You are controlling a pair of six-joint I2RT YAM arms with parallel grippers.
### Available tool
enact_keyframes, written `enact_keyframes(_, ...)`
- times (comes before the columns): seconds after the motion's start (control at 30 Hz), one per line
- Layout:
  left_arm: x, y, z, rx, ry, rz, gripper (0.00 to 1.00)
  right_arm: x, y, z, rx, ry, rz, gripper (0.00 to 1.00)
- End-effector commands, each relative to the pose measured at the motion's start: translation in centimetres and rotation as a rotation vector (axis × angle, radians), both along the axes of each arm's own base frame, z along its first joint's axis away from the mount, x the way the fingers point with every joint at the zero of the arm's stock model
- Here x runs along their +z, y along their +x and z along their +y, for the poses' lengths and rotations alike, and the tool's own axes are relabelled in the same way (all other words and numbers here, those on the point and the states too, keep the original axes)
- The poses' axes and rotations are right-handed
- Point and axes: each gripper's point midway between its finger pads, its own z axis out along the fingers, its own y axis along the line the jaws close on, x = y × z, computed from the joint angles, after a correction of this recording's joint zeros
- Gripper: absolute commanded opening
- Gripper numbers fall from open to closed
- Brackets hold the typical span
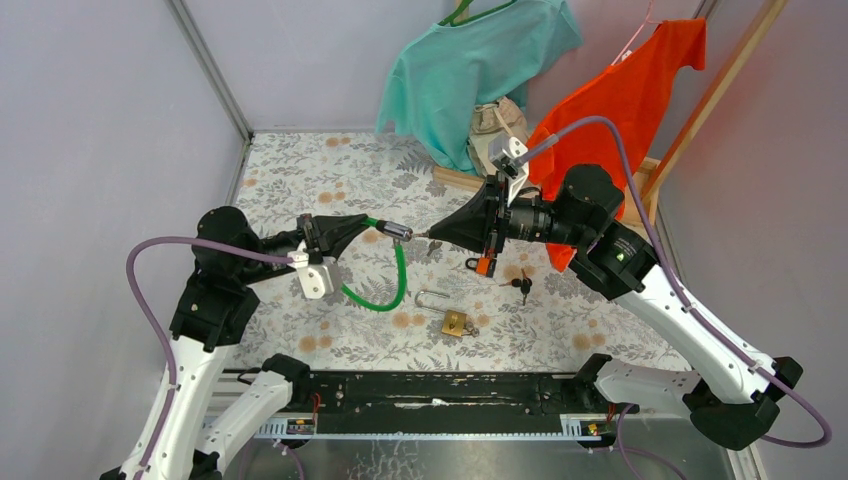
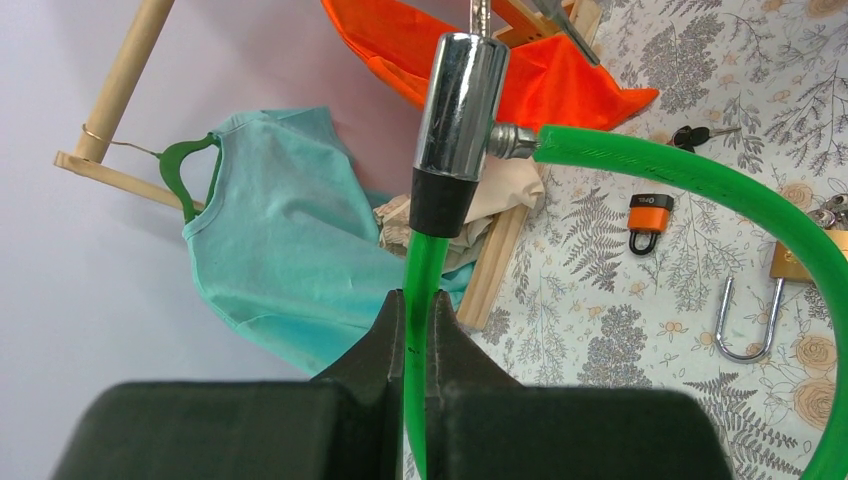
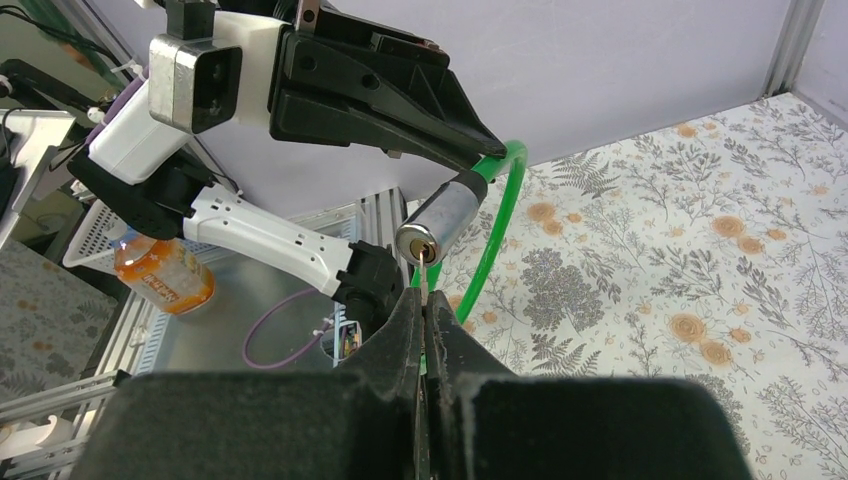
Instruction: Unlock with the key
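Note:
A green cable lock point(image 1: 397, 275) loops above the table; its chrome cylinder point(image 1: 399, 232) points right. My left gripper point(image 1: 352, 226) is shut on the green cable point(image 2: 421, 300) just behind the cylinder point(image 2: 460, 105). My right gripper point(image 1: 436, 237) is shut on a thin key point(image 3: 424, 268), whose tip touches the keyhole on the cylinder's end face point(image 3: 418, 242). In the right wrist view the cylinder point(image 3: 445, 218) sits just above my fingertips.
On the floral table lie a brass padlock point(image 1: 455, 322) with open shackle, a small orange padlock point(image 1: 481, 264) and black-headed keys point(image 1: 520, 286). At the back a wooden rack holds a teal shirt point(image 1: 470, 60) and an orange shirt point(image 1: 625, 90).

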Motion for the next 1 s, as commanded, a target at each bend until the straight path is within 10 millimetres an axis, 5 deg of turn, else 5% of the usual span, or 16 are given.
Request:
enact_keyframes(0.0,2.2,-0.4,-0.1,-0.012,-0.02,-0.09,0.0,3.3,-0.6,-0.2,0.01,0.075,-0.079,0.0)
enact_keyframes(0.97,2.3,-0.2,0.0,-0.004,-0.021,-0.072,0.0,1.3,1.5,-0.7,-0.108,-0.006,-0.124,0.0)
